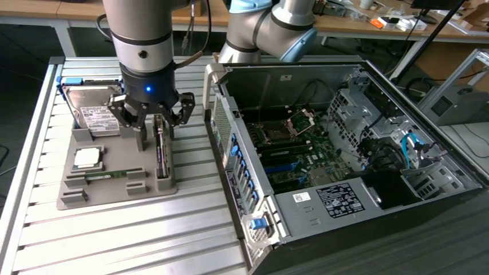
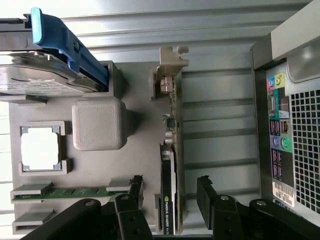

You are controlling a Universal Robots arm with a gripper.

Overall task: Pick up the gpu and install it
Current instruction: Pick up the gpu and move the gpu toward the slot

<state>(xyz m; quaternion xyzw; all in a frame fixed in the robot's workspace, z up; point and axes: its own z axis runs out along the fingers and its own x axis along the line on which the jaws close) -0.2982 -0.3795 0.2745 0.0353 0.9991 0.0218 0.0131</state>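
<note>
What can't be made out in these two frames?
- Exterior view: the gripper hides one end of the graphics card.
- Wrist view: one card end is cut off by the picture edge.
- Wrist view: hard drive partly cut off, blue rail across it.
- Exterior view: card slots in the computer case too small to tell.

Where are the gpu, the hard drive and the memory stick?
gpu [image 2: 167, 172]: wrist view, its upturned black edge.
hard drive [image 1: 96, 117]: exterior view, its white label.
memory stick [image 2: 75, 192]: wrist view, middle of its green board.
</note>
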